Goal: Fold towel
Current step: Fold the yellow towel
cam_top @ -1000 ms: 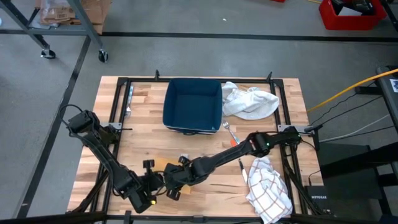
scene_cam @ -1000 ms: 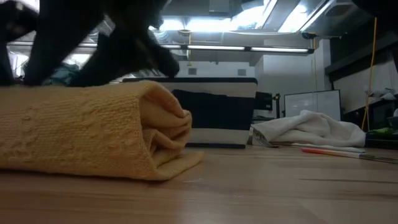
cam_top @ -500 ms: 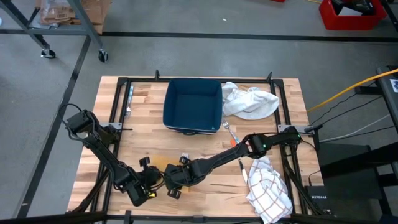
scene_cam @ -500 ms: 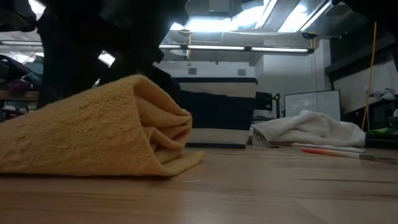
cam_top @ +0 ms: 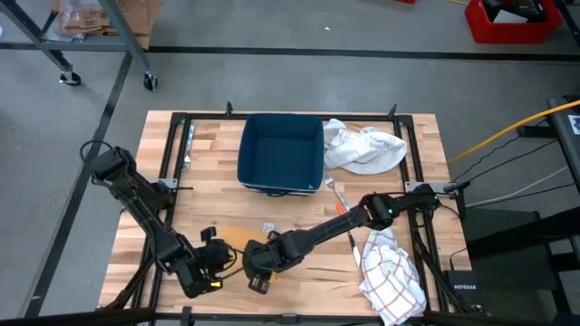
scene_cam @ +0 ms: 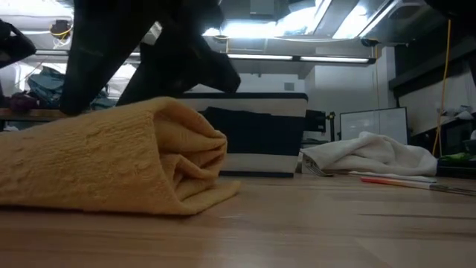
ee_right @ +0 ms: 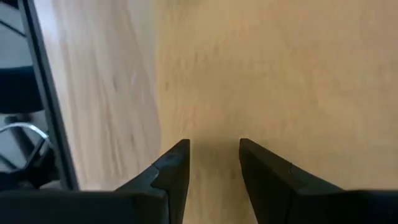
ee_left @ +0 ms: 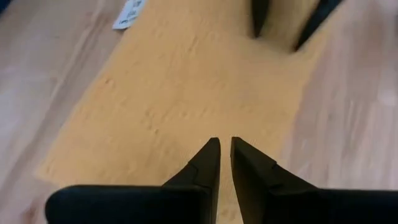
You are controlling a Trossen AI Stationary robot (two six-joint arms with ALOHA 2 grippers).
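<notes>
A yellow towel (cam_top: pixel 233 237) lies folded on the wooden table near its front edge; in the low view the towel (scene_cam: pixel 111 167) shows a rounded fold at its right end. My left gripper (cam_top: pixel 220 256) comes at it from the left; in its wrist view the gripper (ee_left: pixel 224 144) is shut to a thin slit over the towel (ee_left: pixel 186 81). My right gripper (cam_top: pixel 249 254) reaches in from the right and stands open (ee_right: pixel 213 148) over the towel (ee_right: pixel 261 68); its fingers (ee_left: pixel 260 15) also show in the left wrist view. My left gripper slants down with its tips over the towel's flat top (ee_left: pixel 205 124); no cloth shows between them, and I cannot tell whether they touch it. My right gripper slants down with its spread tips at the towel's top (ee_right: pixel 214 124); I cannot tell whether they rest on it.
A dark blue bin (cam_top: pixel 281 152) stands at the back middle, with a white cloth (cam_top: pixel 362 147) to its right. A checked cloth (cam_top: pixel 391 272) lies at the front right. A fork (cam_top: pixel 335 190) and pens lie between them. Bare wood lies in front of the towel.
My left gripper has drawn back toward the table's left edge and rolled a little, uncovering more of the towel. The towel's top layer rose into a peak half a second ago and has sunk back into a low rounded fold.
</notes>
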